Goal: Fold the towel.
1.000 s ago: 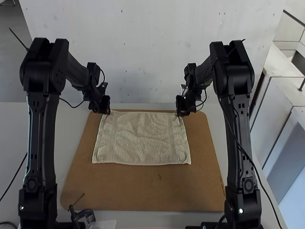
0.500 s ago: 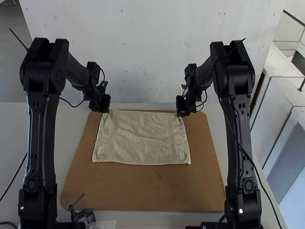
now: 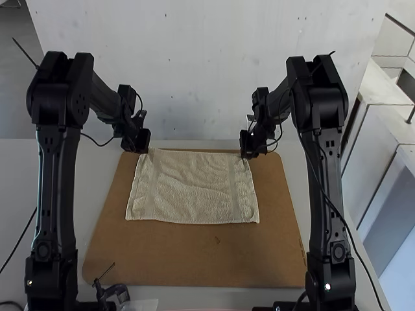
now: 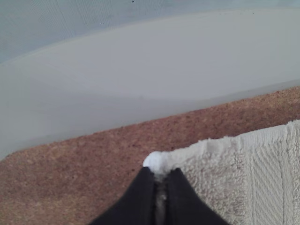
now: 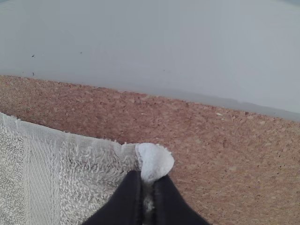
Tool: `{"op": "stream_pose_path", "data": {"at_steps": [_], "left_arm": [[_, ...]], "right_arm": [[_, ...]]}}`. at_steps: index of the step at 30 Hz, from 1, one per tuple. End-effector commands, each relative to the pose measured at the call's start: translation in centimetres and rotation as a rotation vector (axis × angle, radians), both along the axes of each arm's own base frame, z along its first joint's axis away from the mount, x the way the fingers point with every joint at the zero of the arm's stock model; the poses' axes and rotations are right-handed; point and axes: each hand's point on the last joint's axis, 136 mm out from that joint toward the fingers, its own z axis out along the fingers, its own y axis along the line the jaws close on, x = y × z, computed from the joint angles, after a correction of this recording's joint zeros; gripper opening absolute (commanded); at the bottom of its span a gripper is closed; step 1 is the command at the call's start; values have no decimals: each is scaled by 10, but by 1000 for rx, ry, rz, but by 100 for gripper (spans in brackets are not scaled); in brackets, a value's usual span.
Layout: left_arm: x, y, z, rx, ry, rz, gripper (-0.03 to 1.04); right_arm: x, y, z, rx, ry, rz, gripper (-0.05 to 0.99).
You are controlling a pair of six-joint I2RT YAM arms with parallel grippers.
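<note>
While our towel (image 3: 194, 188) lies spread out on the brown board (image 3: 194, 259) on the counter (image 3: 97, 175), we've got the left hand (image 3: 146, 150) pinched closed on its far left corner and the right hand (image 3: 246, 154) clamped on the far right one, tiny cloth nubs poking out, lol.

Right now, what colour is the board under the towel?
The board is speckled brown, clearest in the right wrist view.

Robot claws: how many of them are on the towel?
2. The left gripper pinches the far left corner of the towel, and the right gripper pinches its far right corner.
</note>
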Motion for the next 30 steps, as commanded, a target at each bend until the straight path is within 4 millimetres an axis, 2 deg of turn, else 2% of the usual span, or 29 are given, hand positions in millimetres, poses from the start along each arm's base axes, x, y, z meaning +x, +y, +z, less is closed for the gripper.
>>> {"op": "stream_pose_path", "data": {"at_steps": [1, 14, 16, 19, 24, 30], "left_arm": [[-10, 0, -6, -9, 26, 2, 2], [-21, -3, 21, -17, -22, -8, 2], [-24, -3, 23, -17, -22, -8, 2], [-25, -5, 37, -19, -55, -13, 2], [-30, -3, 49, -20, -75, -8, 2], [-44, -2, 68, -17, -100, -8, 2]], "right_arm": [[-1, -1, 17, 11, -25, -6, 2], [1, -12, 57, 26, -95, -31, 2], [-1, -13, 63, 27, -103, -32, 2], [-3, -14, 71, 30, -118, -34, 2], [-9, -16, 84, 33, -136, -35, 2], [-20, -18, 106, 39, -169, -35, 2]]}}
